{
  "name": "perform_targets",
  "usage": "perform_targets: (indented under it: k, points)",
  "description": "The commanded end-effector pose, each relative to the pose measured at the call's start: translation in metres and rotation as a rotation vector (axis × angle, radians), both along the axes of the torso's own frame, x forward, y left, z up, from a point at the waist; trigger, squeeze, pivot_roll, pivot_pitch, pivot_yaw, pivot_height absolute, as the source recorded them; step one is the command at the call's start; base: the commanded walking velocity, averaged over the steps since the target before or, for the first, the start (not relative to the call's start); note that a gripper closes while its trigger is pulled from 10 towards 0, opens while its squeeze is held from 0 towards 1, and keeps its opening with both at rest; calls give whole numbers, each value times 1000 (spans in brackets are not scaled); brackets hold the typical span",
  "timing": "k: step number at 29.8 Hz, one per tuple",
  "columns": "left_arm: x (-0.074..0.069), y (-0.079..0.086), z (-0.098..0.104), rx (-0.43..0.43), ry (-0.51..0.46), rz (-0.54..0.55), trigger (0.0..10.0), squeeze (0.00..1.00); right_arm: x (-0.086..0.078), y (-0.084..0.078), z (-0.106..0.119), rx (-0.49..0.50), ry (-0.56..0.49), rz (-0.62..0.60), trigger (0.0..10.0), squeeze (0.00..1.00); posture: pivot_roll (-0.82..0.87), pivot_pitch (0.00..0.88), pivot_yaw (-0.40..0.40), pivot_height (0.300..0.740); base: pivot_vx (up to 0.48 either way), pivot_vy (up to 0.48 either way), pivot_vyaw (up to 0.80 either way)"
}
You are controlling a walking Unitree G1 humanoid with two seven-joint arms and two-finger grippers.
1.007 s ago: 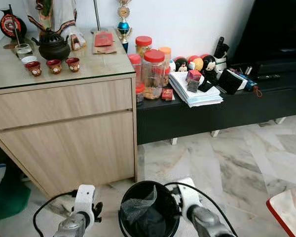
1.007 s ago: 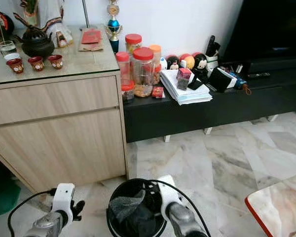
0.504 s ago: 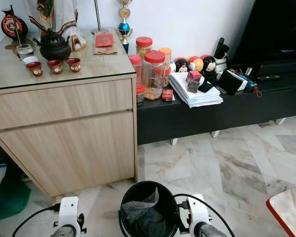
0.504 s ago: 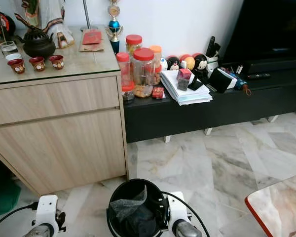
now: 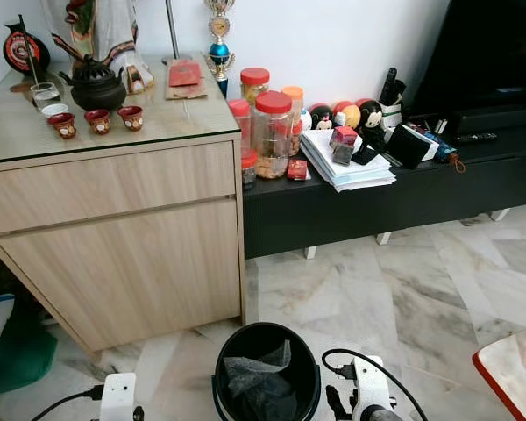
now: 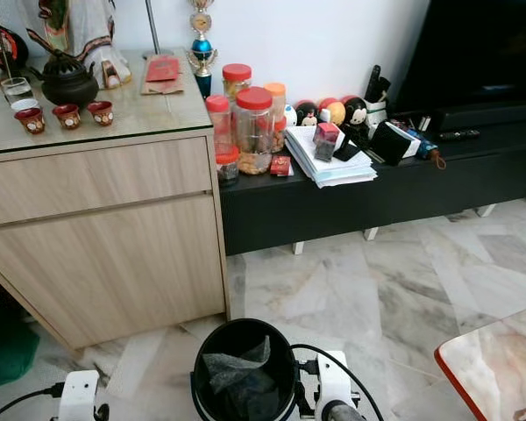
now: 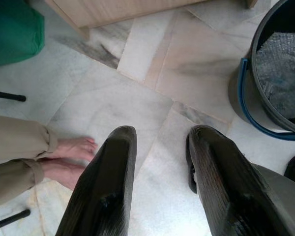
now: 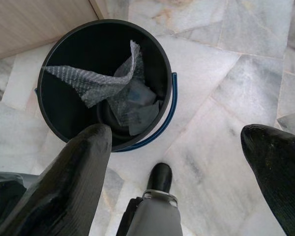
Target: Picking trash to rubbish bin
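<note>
The black rubbish bin (image 5: 217,377) stands on the marble floor just in front of me, with a blue handle (image 8: 163,123) hanging at its side. Crumpled bubble wrap (image 8: 96,81) and clear plastic lie inside it. My right gripper (image 8: 174,132) hangs wide open over the floor beside the bin, holding nothing. My left gripper (image 7: 162,135) is open too and empty, low over the floor on the bin's (image 7: 250,105) other side. The white wrists of both arms (image 5: 368,396) sit at the bottom edge of the eye views.
A person's bare feet (image 7: 64,157) stand close to the left of my left gripper. A wooden cabinet (image 5: 123,237) with a tea set and a black low bench (image 5: 351,206) with jars and papers lie ahead. A green bag (image 5: 17,351) is left, a red-edged table corner (image 5: 513,368) right.
Both arms have dropped and drawn back toward me. The right wrist, earlier against the bin's rim, now sits lower beside it. The bin has stayed put.
</note>
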State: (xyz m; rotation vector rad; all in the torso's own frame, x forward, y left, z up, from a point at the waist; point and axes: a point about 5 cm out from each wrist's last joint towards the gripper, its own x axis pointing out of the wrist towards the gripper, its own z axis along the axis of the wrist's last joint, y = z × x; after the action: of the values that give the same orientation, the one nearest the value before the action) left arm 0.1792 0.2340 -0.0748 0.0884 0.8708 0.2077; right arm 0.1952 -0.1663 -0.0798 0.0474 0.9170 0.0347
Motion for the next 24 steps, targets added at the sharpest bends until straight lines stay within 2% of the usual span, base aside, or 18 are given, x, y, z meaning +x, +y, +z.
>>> perform_targets:
  k: [1,9,24]
  points:
    - [-3,-1,-2,9,23,-16,10000,0,0,-2,0,4,-6,-27,10000,0,52,0,-12,740,0,0,0]
    - [6,-1,2,16,10,-44,10000,0,2,2,1,17,-10,-36,10000,0,48,0,-3,740,0,0,0]
    - [5,-2,1,15,21,-57,10000,0,0,4,-1,23,-2,-41,10000,0,47,0,-1,740,0,0,0]
